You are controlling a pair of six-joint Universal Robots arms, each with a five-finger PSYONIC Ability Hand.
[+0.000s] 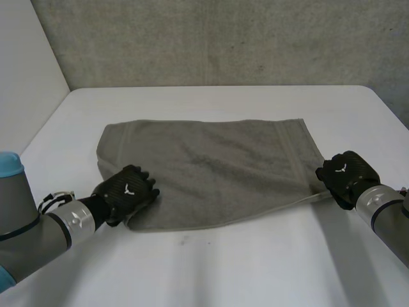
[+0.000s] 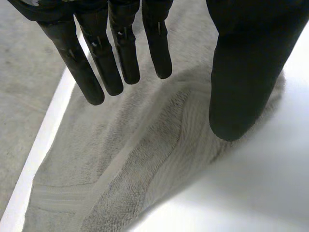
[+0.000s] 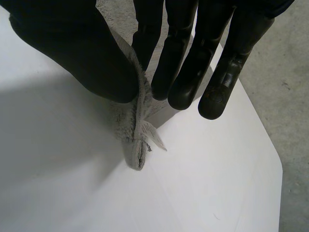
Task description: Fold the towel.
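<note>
A grey-green towel (image 1: 211, 169) lies spread flat on the white table (image 1: 255, 268), its long side running left to right. My left hand (image 1: 128, 192) rests at the towel's near left corner. In the left wrist view its fingers (image 2: 120, 53) are straight and stand apart from the thumb, just above the towel (image 2: 145, 159), with no cloth between them. My right hand (image 1: 345, 176) is at the towel's near right corner. There the thumb (image 3: 96, 58) and fingers pinch the corner of the towel (image 3: 137, 140), which sticks out below them, slightly lifted.
A grey wall (image 1: 223, 38) stands behind the table. The table's right edge (image 3: 263, 145) is close beside my right hand, with floor beyond it. Bare table stretches between the towel's near edge and me.
</note>
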